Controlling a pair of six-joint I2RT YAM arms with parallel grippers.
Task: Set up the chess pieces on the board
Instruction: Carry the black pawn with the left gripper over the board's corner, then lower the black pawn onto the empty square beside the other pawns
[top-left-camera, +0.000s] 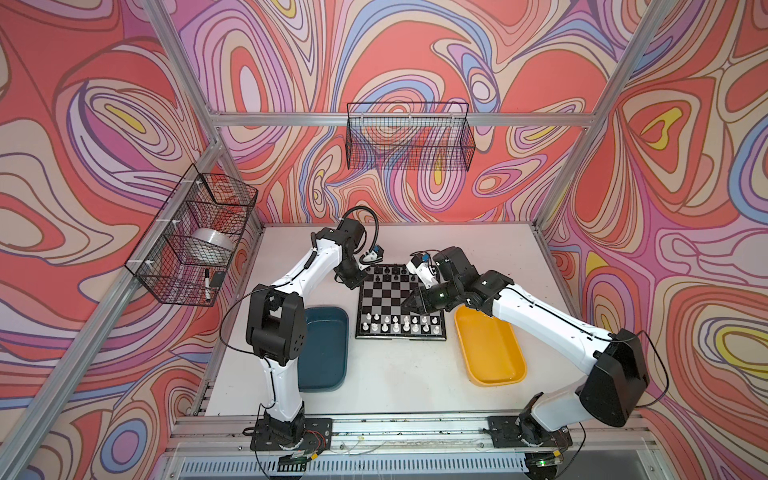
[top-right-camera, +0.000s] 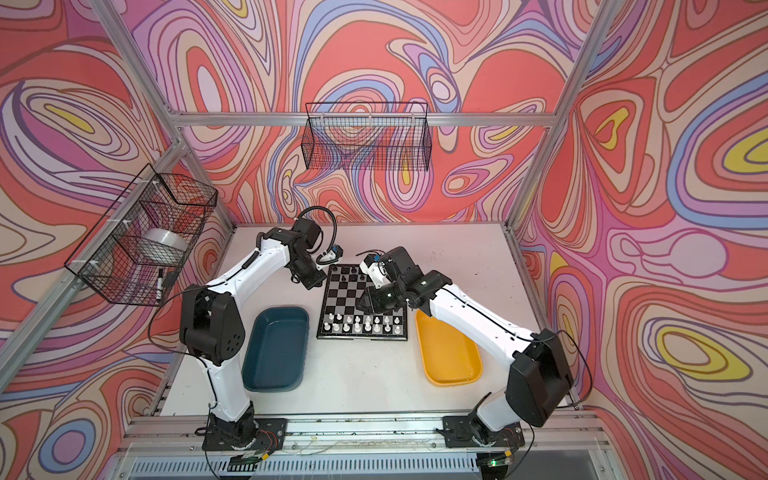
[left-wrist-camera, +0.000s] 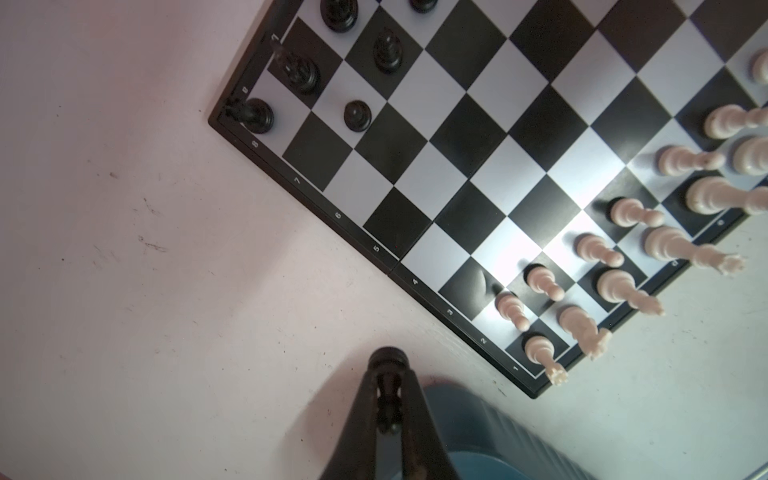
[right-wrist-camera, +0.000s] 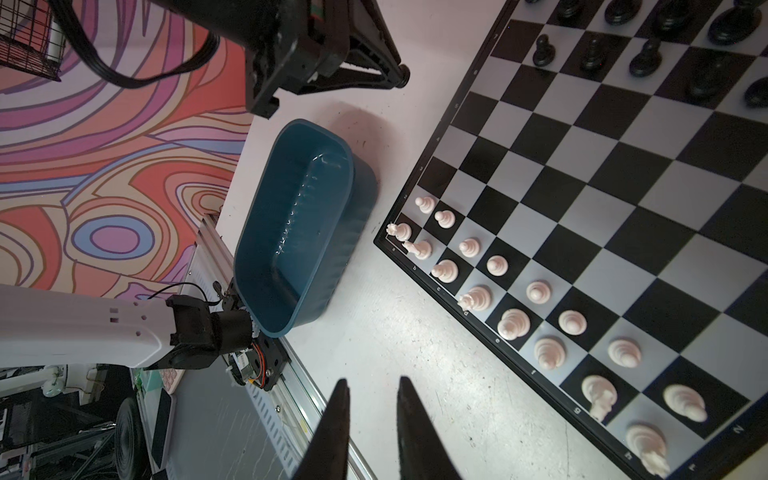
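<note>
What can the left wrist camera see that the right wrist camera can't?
Only the left wrist view clearly shows the black piece pinched in the left tool. Only the right wrist view shows the right tool, open and empty, nearly the whole teal tray and the swirly wall. Both show the board, the white pieces in two rows and black pieces opposite.

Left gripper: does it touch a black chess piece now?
Touching. The left wrist view shows the left gripper shut on a black piece, pinched between its fingers.
</note>
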